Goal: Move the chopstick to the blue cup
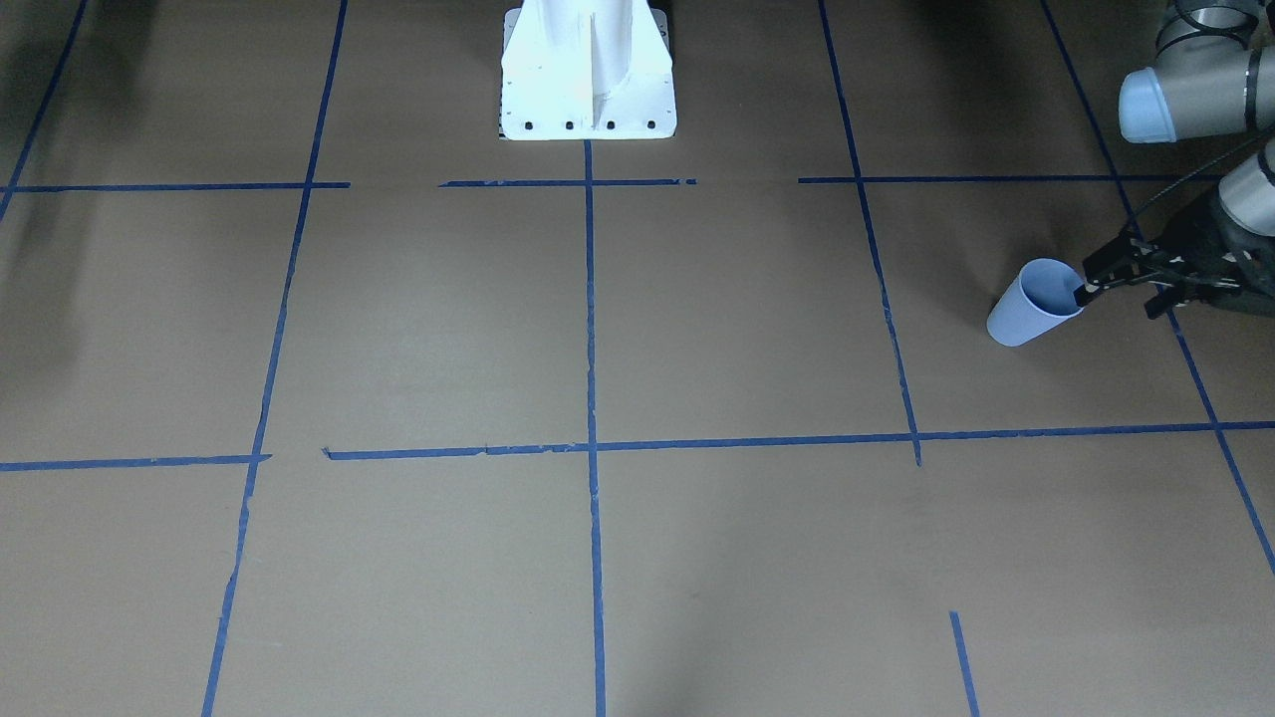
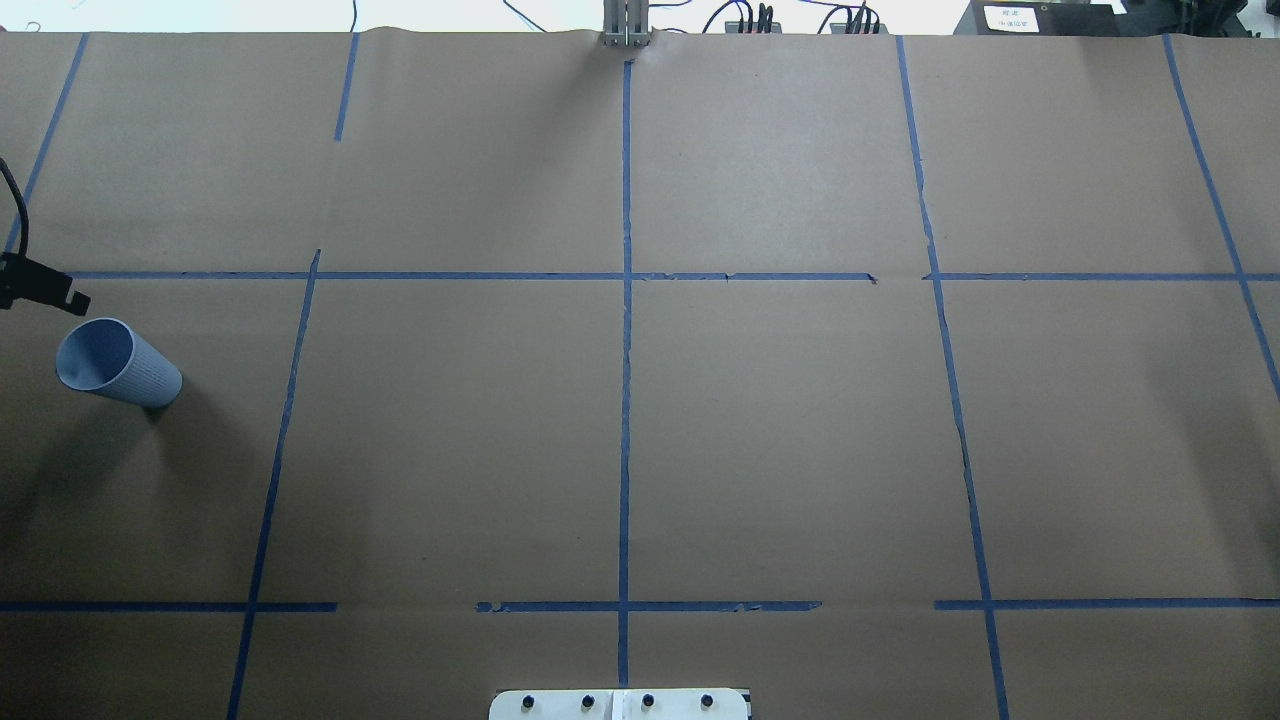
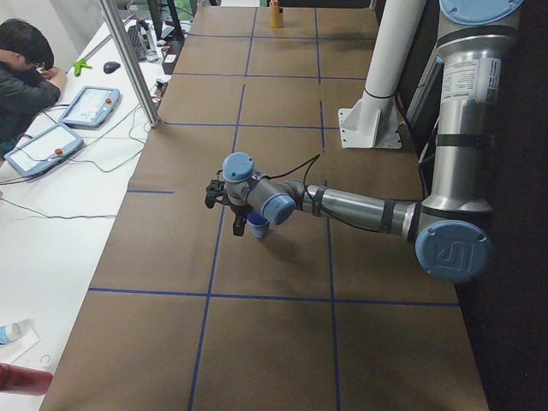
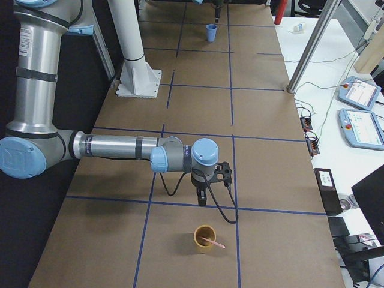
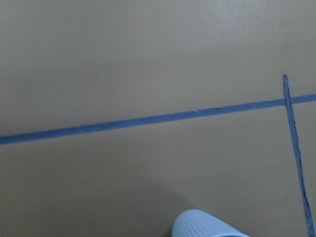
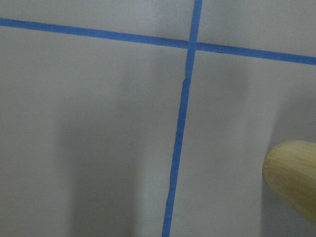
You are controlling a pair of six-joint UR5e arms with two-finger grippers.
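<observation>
The blue cup (image 1: 1036,302) stands upright near the table's left end, ribbed and empty; it also shows as blue cup (image 2: 115,365), small and far as blue cup (image 4: 211,32), and at the bottom edge as blue cup (image 5: 207,226). My left gripper (image 1: 1118,299) hovers open right beside it, one fingertip (image 1: 1082,296) at the rim. Only one of its fingers (image 2: 50,287) enters the overhead view. The pale pink chopstick (image 4: 211,242) leans in a tan cup (image 4: 204,239) at the table's right end. My right gripper (image 4: 211,189) hangs just behind that cup; it is open.
The white robot base (image 1: 588,75) stands at the table's middle near edge. Blue tape lines cross the brown paper. The tan cup (image 6: 292,180) shows at the right edge of the right wrist view. A person sits by tablets (image 3: 60,128) beyond the far edge.
</observation>
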